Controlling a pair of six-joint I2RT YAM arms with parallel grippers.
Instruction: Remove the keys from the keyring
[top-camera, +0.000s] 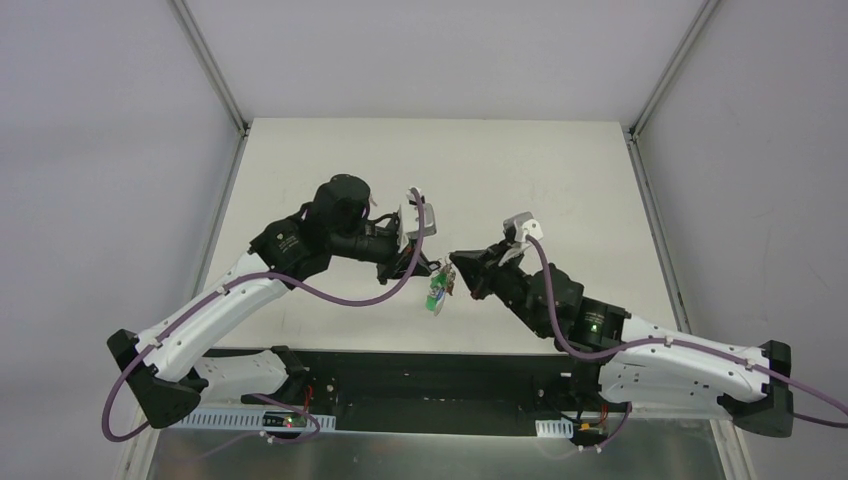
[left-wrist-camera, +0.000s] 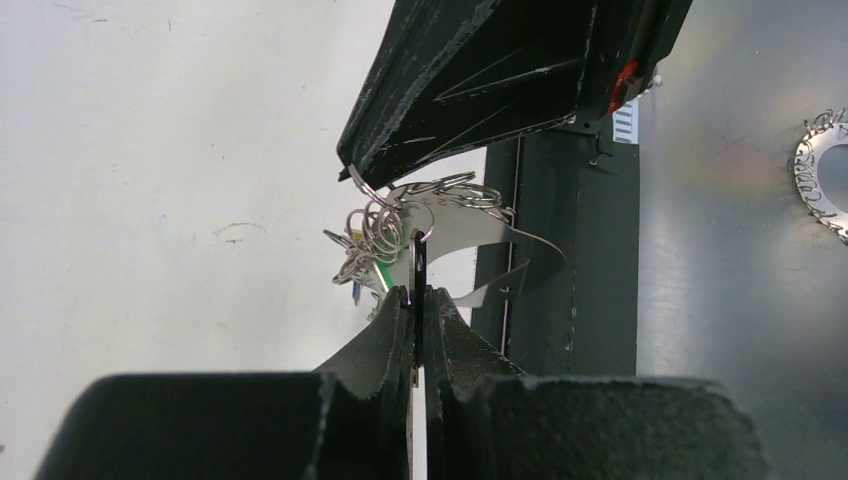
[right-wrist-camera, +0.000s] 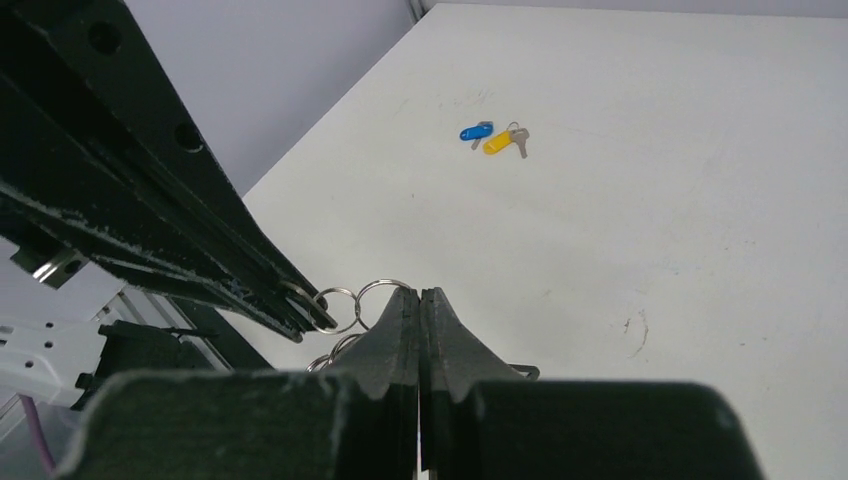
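Silver keyring hangs mid-frame in the top view, with the left gripper and right gripper both pinched shut on it. Blue key and yellow key already lie loose on the table, upper middle of the right wrist view. A green key looks still attached. Lots of open table behind, but the near edge is close below.

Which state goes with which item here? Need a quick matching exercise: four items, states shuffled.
Items:
1. yellow key
2. green key
3. keyring
4. right gripper

States:
a. dangles under the rings
b. jaws shut
c. lies on the table beside the blue key
d. held in mid-air from two sides

Pairs: 1-c, 2-a, 3-d, 4-b
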